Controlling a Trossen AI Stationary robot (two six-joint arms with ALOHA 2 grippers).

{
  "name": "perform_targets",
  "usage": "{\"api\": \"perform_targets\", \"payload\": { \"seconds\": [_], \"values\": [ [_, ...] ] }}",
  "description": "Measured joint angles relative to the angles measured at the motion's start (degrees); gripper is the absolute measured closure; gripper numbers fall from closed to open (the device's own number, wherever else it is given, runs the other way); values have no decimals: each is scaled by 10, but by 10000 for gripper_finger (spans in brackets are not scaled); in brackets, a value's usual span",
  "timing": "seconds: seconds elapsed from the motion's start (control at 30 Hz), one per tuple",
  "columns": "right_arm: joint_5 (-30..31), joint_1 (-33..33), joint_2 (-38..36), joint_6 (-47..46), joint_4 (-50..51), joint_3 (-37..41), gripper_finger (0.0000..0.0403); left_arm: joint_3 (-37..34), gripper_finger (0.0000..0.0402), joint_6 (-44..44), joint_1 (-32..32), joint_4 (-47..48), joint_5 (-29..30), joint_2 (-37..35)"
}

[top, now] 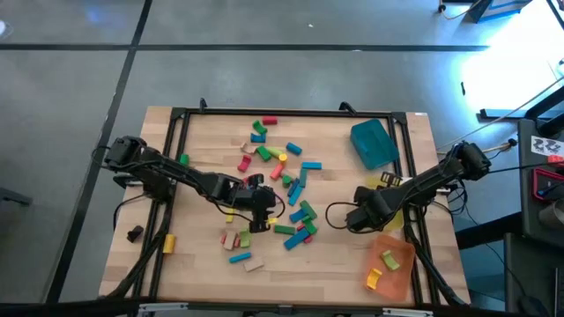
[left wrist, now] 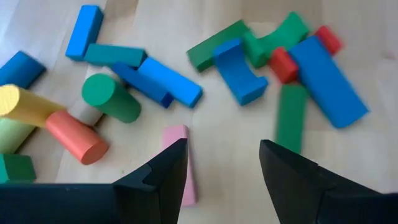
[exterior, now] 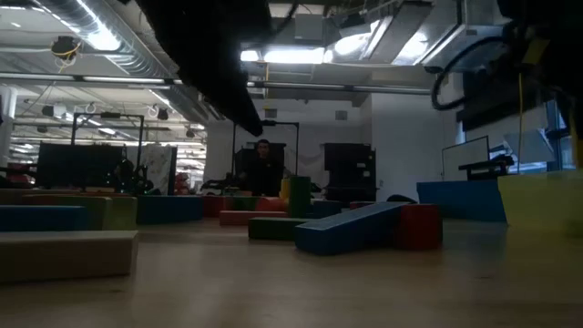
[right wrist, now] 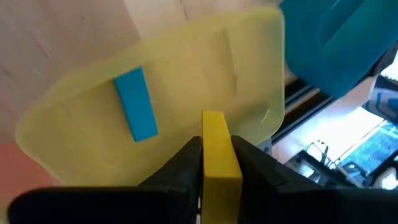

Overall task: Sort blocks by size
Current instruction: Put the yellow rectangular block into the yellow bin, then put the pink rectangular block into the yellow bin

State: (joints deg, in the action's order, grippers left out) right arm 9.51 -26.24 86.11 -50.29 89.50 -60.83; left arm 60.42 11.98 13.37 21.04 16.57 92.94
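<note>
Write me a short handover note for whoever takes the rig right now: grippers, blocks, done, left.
Right gripper: shut on a yellow block, above the yellow tray.
Left gripper: open, empty, over the pile, a pink block by one finger.
Done: one blue block in the yellow tray; two blocks in the orange tray.
Left: teal tray contents cannot be seen; most blocks lie unsorted mid-table.

Grey concrete floor [top: 264,62] with dark seam lines around the wooden table [top: 203,264]. Low view: open workshop, ceiling strip lights [exterior: 301,55], exposed ducts [exterior: 137,64], white wall [exterior: 401,137]. Person [exterior: 263,169] at a far desk, dark cabinets [exterior: 346,169] beside.
</note>
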Motion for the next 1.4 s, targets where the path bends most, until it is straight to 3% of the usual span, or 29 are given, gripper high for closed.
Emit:
{"api": "perform_targets", "payload": {
  "seconds": [0.43,1.23,1.4],
  "values": [
    [-26,0,0,-24,-5,5,236,0,216,-13,-56,-5,6,98],
    [-39,0,0,-24,-27,5,230,0,216,31,-79,-4,-36,132],
    [-40,0,-1,-23,-29,-8,230,0,238,31,-78,-8,-43,138]
  ]
}}
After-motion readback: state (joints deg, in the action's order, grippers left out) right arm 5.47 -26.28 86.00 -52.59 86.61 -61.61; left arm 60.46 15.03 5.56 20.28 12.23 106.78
